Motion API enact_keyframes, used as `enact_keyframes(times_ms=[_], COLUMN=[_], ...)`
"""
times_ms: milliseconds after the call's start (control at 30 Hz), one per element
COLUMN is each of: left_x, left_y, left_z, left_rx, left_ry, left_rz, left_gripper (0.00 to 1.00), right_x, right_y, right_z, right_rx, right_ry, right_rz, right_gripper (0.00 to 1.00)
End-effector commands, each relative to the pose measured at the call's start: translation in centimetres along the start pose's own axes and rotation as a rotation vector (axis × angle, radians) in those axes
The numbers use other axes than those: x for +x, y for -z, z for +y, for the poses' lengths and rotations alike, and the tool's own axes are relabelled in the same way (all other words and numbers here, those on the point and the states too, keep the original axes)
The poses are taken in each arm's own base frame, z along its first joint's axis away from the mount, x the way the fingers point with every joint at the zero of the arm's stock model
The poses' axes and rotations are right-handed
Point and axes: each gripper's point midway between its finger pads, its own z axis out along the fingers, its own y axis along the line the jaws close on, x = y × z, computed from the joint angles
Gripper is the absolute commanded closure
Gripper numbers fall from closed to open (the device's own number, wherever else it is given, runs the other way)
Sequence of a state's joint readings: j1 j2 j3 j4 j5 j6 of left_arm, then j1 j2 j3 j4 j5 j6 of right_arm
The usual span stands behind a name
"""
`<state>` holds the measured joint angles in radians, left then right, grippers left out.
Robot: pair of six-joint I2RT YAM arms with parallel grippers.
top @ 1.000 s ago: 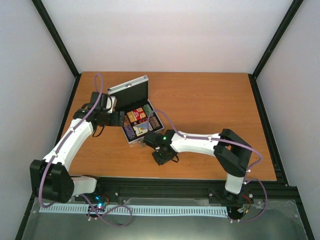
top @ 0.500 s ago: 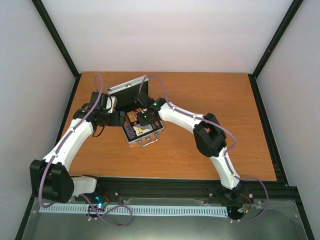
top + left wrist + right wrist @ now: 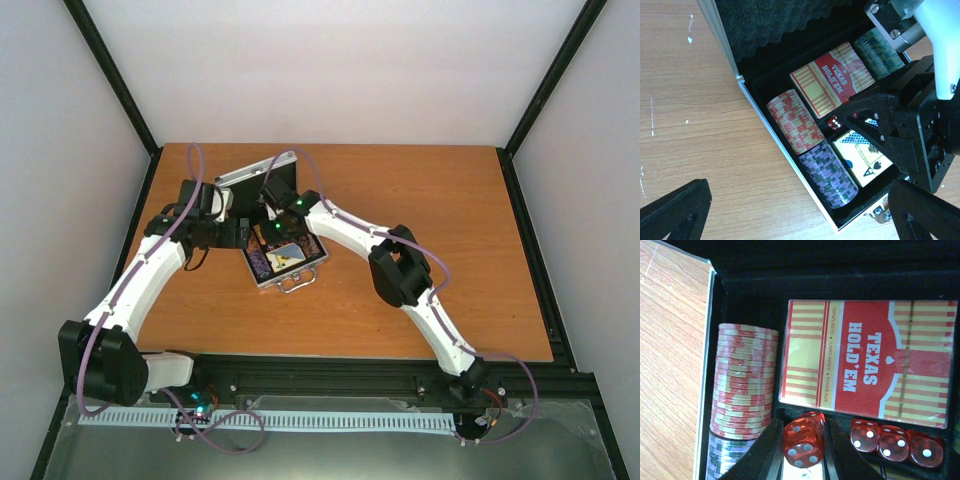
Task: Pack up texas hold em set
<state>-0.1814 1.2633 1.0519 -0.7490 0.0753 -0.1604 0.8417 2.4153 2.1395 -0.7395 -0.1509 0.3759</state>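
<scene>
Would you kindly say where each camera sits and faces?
Top external: above and behind the bases, looking down at the table; left arm and right arm show.
Left wrist: beside the briefcase, looking into it; open left gripper at bottom corners.
Right wrist: low over the briefcase, facing the red deck; right gripper clamps a red die.
Both wrists share the red deck.

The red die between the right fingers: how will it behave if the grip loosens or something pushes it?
The die looks hard and glossy, so it may slip from the right gripper's narrow fingers. It is small, so probably very light. With rounded corners it would likely tumble if released, perhaps toward the three dice beside it.
</scene>
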Motion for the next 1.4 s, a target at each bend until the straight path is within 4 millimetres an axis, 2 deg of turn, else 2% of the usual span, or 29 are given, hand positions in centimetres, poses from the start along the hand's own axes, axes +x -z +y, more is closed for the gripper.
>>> enact_keyframes(times_ms=[0,200,367,533,700,800,933,1233,1367], left_x=[-1.2,-0.7,-0.6,-0.6,-0.4,-0.3,-0.4,-0.6,-0.5], left_y=[0.6,0.3,0.1,0.1,0.0,-0.1,0.0,-0.2,-0.3], left_z=[0.0,0.2,0.3,0.2,0.3,0.4,0.4,0.3,0.4], left_rx=[0.0,-0.007,-0.01,-0.007,-0.011,-0.016,-0.016,-0.012,-0.013], left_ry=[0.002,0.001,0.0,0.003,0.001,0.001,0.005,0.01,0.012], left_rz=[-0.032,-0.022,-0.019,-0.019,-0.014,-0.011,-0.014,-0.016,-0.015], left_gripper=[0.0,0.0,0.0,0.0,0.0,0.0,0.0,0.0,0.0], right_x=[1.1,2.3,3.3,3.4,3.1,2.5,0.9,-2.2,-2.2], right_y=[-0.9,-0.8,-2.0,-2.5,-2.5,-1.8,0.4,5.9,6.1], right_z=[0.1,-1.0,-1.6,-2.5,-2.5,-2.2,-1.2,0.3,0.9], right_rx=[-0.014,0.03,0.045,0.089,0.098,0.09,0.069,0.061,0.031], right_ry=[-0.01,-0.02,-0.022,-0.02,-0.01,-0.007,0.005,0.024,0.034], right_rz=[0.037,0.052,0.09,0.084,0.084,0.065,0.016,-0.097,-0.091], right_gripper=[0.94,0.95,0.95,0.94,0.8,0.7,0.65,0.63,0.64])
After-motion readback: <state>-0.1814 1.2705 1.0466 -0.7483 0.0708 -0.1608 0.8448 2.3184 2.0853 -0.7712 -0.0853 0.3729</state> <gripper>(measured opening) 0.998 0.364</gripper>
